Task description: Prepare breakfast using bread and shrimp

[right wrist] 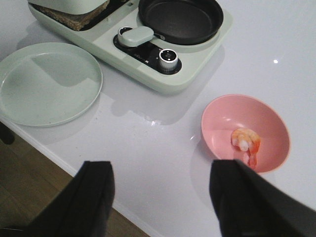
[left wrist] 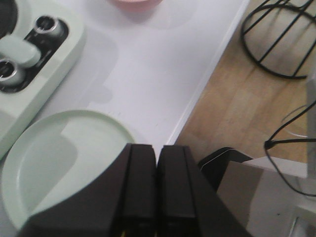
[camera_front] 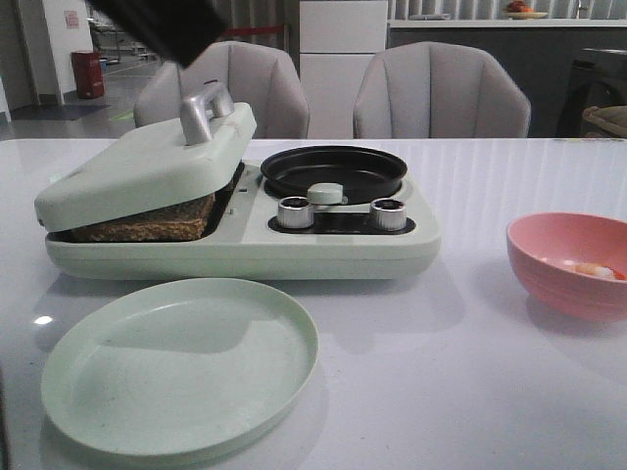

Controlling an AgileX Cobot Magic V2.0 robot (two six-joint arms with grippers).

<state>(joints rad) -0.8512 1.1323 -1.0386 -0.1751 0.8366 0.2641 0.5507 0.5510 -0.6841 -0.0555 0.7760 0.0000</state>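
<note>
Nearest the front edge of the white table lies a pale green plate, bare. Behind it stands the green breakfast maker: its lid rests tilted on the bread, which sits in the left-hand press with the crust showing under the lid's edge, while the black frying pan on the right side holds nothing. Off to the right, well apart from the appliance, a pink bowl holds the shrimp — one curled piece shows clearly in the right wrist view, and whether more lie beside it cannot be told.

The left gripper hangs over the near table edge beside the plate, its fingers nearly closed, with a narrow gap between them. The right gripper hovers near the table's front, short of the bowl, its fingers spread wide and empty.

The pan looks like the shrimp's next stop. The risks from here: the piece is small and probably slick, so a wide grip closing off-centre could squirt it away or tip the light bowl — and the propped lid may slip if the appliance is knocked.
</note>
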